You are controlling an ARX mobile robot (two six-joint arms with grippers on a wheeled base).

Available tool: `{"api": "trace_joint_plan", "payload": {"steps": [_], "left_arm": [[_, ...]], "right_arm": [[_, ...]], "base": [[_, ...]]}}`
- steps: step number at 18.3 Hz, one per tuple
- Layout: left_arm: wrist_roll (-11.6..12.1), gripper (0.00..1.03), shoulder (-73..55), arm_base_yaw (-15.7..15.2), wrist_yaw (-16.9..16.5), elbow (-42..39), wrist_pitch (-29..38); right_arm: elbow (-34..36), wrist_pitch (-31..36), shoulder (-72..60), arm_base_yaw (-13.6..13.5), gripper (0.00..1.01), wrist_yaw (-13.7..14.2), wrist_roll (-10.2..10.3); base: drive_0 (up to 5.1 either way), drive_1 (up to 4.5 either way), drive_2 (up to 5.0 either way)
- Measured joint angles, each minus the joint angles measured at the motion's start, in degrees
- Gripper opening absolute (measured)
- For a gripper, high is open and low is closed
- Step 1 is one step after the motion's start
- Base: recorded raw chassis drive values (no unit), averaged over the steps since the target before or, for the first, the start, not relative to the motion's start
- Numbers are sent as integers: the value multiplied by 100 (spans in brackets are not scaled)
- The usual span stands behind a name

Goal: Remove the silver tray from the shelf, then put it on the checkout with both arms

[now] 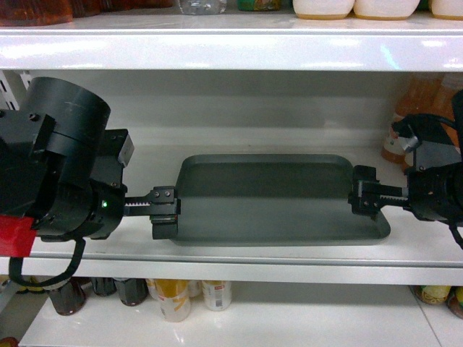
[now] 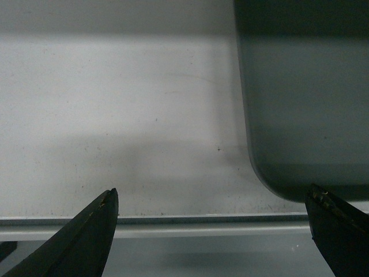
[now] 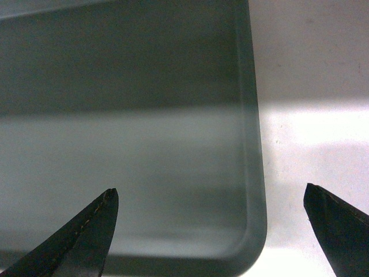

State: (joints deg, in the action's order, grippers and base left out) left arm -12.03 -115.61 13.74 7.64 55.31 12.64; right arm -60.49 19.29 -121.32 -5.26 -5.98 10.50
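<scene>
The silver tray (image 1: 271, 199) lies flat on the shelf (image 1: 239, 249), between an upper shelf board (image 1: 217, 50) and the lower tier. It is a large rectangle with rounded corners and a low raised rim. The finish is matte grey-green, darker toward the back where shadow falls and paler in a band across the middle. Nothing lies in it.

The left gripper (image 1: 165, 211) sits at the tray's left short edge, at the front-left corner. In the left wrist view its two fingertips (image 2: 95, 228) stand wide apart, one over the bare shelf surface (image 2: 115, 127) and the other at the tray's rounded corner (image 2: 300, 115). Whether a fingertip touches the rim cannot be told.

The right gripper (image 1: 365, 194) sits at the tray's right short edge. In the right wrist view its fingertips (image 3: 92, 231) are also spread wide, one above the tray floor (image 3: 127, 144) and the other above the white shelf beside the rim. The rim lies between them; it is not clamped.

Jars and bottles (image 1: 173, 296) stand on the tier below. An orange bottle (image 1: 409, 119) stands at the right of the tray's shelf, behind the right arm (image 1: 434, 184). The left arm (image 1: 58, 166) fills the left of the head view.
</scene>
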Motion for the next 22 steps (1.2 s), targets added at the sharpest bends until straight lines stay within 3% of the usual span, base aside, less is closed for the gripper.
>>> {"api": "trace_joint_plan", "payload": {"steps": [3,9,14,19,20,22], "left_arm": [[-131,98,-378,-50,24,557,-282],[-146,98,-498,-48,17,726,-396],[-175,98,-1027,7,-11,1172,-800],[-225,98,-1368,15,-50,1432,-730],[-203,98,-1375,28,-83,1432,-723],[-184,93,-1384,31,-181,1445,-833]], "right_arm": [[-874,-422,-643,9,98,243,13],[-1204,-581,-844,48,98,304,17],[-2264,-1239,-1449,87,98,492,-57],[-2973,-1888,-1939,74,98,640,-162],[-3025,-1906,-2000,74,95,656,-192],[-3029,-1971,-2009,35,77,645,-273]], "base": [[0,0,0],[0,0,0],[0,0,0],[0,0,0],[0,0,0],[0,0,0]]}}
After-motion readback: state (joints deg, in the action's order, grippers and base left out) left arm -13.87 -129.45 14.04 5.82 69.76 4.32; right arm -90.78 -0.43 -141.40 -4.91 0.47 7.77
